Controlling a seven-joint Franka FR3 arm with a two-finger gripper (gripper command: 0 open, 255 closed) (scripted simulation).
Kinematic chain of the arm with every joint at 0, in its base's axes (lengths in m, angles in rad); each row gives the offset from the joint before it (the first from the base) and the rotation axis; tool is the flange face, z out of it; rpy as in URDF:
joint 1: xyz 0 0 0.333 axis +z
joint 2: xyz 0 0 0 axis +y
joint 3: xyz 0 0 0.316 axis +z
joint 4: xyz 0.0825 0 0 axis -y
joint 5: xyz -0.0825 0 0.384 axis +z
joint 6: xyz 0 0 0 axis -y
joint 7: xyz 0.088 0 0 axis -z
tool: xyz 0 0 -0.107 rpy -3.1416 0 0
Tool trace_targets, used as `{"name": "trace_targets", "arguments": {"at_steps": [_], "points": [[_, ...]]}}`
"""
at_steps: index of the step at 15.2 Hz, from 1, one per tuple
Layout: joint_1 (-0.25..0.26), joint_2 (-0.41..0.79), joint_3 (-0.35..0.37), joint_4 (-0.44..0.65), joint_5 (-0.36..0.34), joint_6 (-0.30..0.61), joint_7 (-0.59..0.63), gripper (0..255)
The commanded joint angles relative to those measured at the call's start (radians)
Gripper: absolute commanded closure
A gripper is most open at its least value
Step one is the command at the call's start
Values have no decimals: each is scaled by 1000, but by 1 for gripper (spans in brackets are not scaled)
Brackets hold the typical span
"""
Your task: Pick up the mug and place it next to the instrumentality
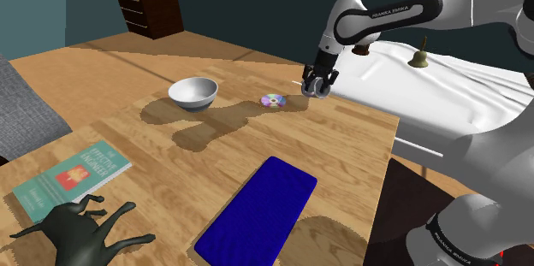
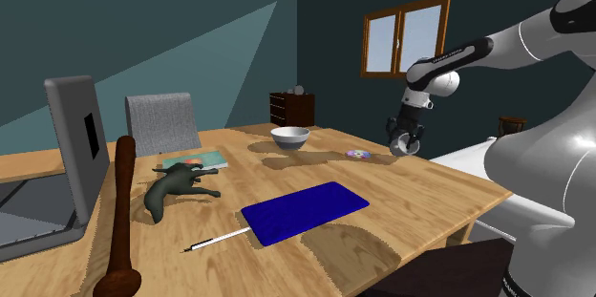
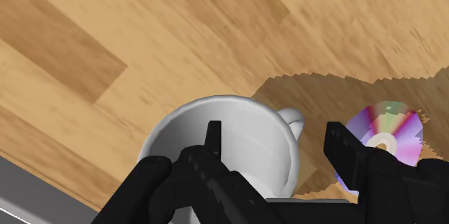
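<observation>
Evidently the pincer [image 3: 274, 127] is open around the white mug's wall, one finger inside the rim and the other outside near the handle. The mug stands on the bench [image 1: 359, 149], mouth toward the hand and just beside the shiny disc [image 1: 272, 100]. The disc is probably the instrumentality meant, so a short carry would do. Bowl [image 1: 192, 92], blue mat [image 1: 257, 213] and book [image 1: 73, 174] lie well apart; nothing appears to block the spot beside the disc.

Arm [image 1: 402, 12]: "FRANKA EMIKA". Book [image 1: 73, 174]: title "THE EFFECTIVE ENGINEER".
</observation>
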Motion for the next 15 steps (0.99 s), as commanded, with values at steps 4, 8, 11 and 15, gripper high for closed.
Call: {"name": "trace_targets", "arguments": {"at_steps": [4,8,11,15], "points": [[9,3,-17,8,-31,-1,-6,0],[-46,-38,56,69,24,-102,-39,0],[-46,-38,56,69,24,-102,-39,0],[-46,-38,56,69,24,-102,-39,0]]}}
